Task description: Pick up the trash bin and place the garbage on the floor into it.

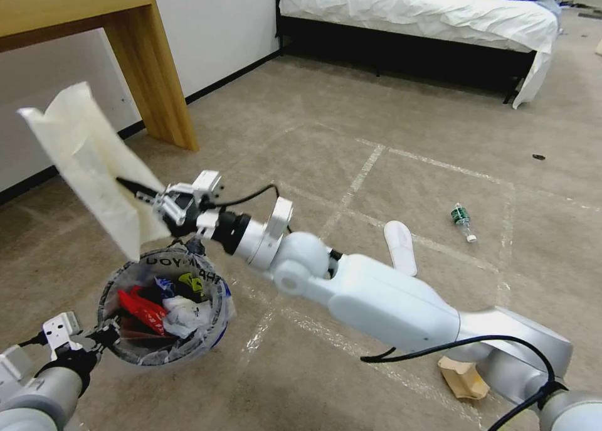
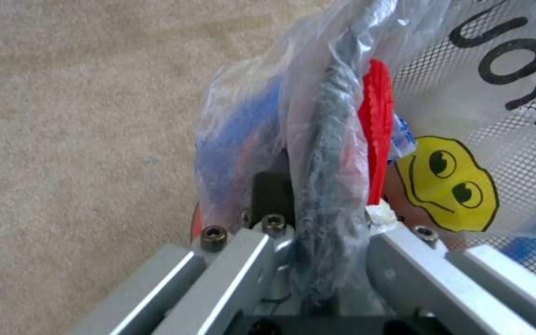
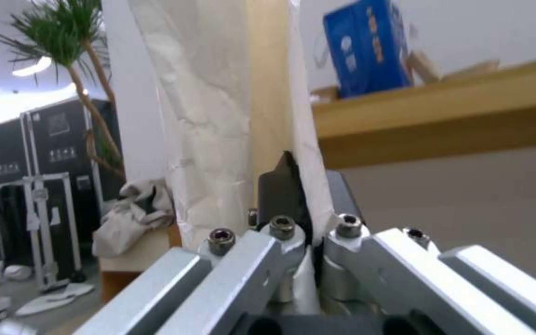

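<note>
Now, low on the left, the trash bin (image 1: 164,312) is being held off the carpeted floor (image 1: 351,136) by the left hand (image 1: 103,337), whose fingers are pressed together on the near rim; in the left wrist view the rim and the clear liner bag (image 2: 504,70), with its black letters and yellow face, are being pinched between the pads. Red wrappers (image 1: 141,308) and a white tissue (image 1: 188,312) are already lying inside the bin.

Just above the bin, a pale paper bag (image 1: 94,161) is being gripped by the right hand (image 1: 141,192), fingers closed on its lower edge, the bag being held up tilted, over the bin's far rim. In the right wrist view the bag (image 3: 212,116) is being squeezed between the dark pads.

Behind, a wooden tabletop (image 1: 69,7) is being seen at the upper left, its leg on the floor by the wall.

Further right, a flat white sole (image 1: 400,246) is lying on the floor beside the right arm, with a green-labelled bottle (image 1: 463,221) near it, on its side. A crumpled tan paper bag (image 1: 463,377) is lying on the floor near the right arm's elbow. At the top right, a bed (image 1: 426,10) is being seen well apart from the litter.
</note>
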You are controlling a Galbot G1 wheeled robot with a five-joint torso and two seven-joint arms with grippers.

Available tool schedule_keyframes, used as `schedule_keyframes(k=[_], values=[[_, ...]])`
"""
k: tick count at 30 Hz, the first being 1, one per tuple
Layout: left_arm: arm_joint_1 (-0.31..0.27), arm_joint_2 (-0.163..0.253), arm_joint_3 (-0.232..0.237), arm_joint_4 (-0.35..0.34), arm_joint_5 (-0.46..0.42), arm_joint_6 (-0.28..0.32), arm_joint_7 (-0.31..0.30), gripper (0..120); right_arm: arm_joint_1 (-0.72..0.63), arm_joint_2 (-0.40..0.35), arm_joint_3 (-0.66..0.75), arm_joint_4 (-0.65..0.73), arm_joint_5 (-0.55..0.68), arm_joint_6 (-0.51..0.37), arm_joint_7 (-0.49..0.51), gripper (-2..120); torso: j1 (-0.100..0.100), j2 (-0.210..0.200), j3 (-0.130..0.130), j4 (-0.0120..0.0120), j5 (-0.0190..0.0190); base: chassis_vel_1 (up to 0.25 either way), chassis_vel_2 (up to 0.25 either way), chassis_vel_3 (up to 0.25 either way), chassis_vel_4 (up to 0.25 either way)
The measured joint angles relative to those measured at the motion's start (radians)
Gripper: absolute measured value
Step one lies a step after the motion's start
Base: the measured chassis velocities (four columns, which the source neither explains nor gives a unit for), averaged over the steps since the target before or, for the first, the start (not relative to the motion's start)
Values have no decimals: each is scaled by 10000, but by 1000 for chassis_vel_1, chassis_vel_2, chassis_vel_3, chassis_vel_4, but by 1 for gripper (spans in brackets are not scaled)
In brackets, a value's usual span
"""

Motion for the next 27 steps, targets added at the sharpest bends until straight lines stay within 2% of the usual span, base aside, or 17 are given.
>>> schedule_keyframes(k=[11,17,27], values=[[15,21,-35,-71,-81,19,-58,1,-1061,-612,-530,-236,-595,242,-266,0,0,0,0,-2,1,0,0,0,0],[25,-67,-20,-105,-68,20,-58,1,-1342,-555,-719,-553,-865,395,-272,0,0,0,0,-2,1,0,0,0,0],[121,-264,29,-325,-97,32,-58,1,-1313,-52,-1009,-1690,-1413,877,-382,0,0,0,0,0,1,0,0,0,0]])
